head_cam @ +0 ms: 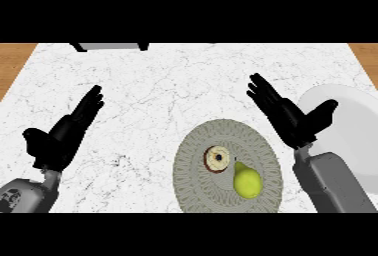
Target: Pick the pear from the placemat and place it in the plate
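On the white marble table [162, 85], the right hand [288, 112], released with fingers straight, should drop near and left onto the yellow-green pear [247, 181] on the one round grey patterned placemat [196, 150], clear of the one brown cupcake beside it. One white plate [354, 107] waits right; the left hand [63, 135] rests open

No readable text, labels, brands or numbers anywhere I can see. Only candidate: a small dark mark on my left forearm [16, 197] at the lower left edge, too blurred to tell whether it's a logo or lettering. The placemat [221, 137] carries a ring pattern only, no writing.
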`<control>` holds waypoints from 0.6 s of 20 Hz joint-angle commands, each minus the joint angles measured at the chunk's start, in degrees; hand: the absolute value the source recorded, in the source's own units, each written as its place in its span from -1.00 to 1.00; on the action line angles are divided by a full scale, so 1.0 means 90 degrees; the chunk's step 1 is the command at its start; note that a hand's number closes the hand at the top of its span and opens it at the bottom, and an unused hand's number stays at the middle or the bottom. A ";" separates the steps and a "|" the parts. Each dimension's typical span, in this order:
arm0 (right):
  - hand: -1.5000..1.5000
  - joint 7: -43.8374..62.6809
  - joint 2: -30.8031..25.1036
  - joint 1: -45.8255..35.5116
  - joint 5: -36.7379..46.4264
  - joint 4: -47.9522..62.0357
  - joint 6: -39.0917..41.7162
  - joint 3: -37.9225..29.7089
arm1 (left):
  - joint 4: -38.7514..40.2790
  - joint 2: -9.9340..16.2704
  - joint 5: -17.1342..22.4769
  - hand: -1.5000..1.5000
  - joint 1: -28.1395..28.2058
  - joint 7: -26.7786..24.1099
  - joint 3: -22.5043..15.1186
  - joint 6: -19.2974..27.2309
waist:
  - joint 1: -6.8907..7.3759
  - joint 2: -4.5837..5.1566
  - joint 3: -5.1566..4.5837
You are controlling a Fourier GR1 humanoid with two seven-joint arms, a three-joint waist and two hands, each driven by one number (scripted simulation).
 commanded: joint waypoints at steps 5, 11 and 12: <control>1.00 0.1836 0.0200 -0.0583 -0.1650 0.0285 0.1481 0.0179 | 0.0586 -0.0361 -0.0364 0.00 0.0417 0.0350 0.0146 0.0975 | 0.0253 0.0094 -0.0163; 1.00 0.0214 -0.1826 -0.0924 0.2546 -0.0751 0.1431 0.1576 | 0.0628 -0.0714 -0.0357 0.00 0.0646 0.0638 -0.0031 0.1335 | 0.0047 -0.0004 -0.0153; 1.00 -0.0513 -0.1145 0.0250 0.2236 -0.0368 0.0768 0.1366 | 0.0546 -0.0899 -0.0477 0.00 0.0618 0.0698 -0.0125 0.1538 | -0.0011 0.0058 -0.0141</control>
